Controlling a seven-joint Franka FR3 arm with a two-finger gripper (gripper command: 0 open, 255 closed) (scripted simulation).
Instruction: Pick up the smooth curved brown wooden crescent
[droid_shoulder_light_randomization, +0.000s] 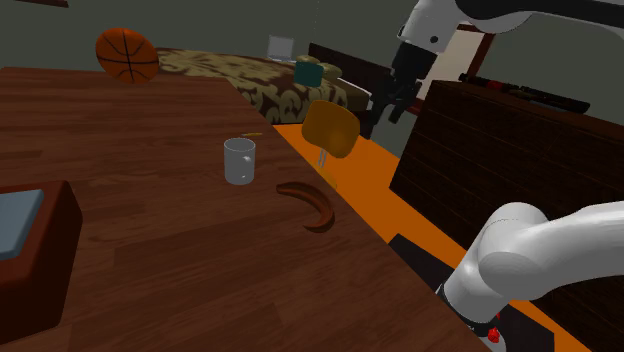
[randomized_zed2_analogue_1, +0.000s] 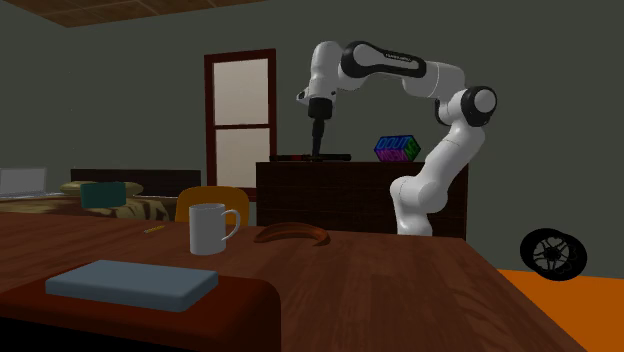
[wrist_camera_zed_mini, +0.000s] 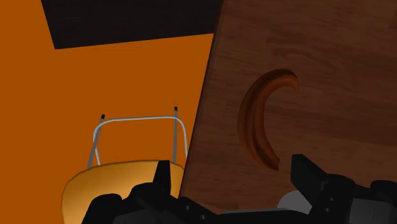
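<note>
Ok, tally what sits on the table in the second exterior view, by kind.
Mug: 1
Crescent: 1
Grey pad: 1
Brown box under the pad: 1
Yellow stick: 1
Total: 5

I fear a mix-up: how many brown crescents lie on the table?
1. The brown crescent lies on the table near its edge, beside the mug but apart from it. None seems hidden.
</note>
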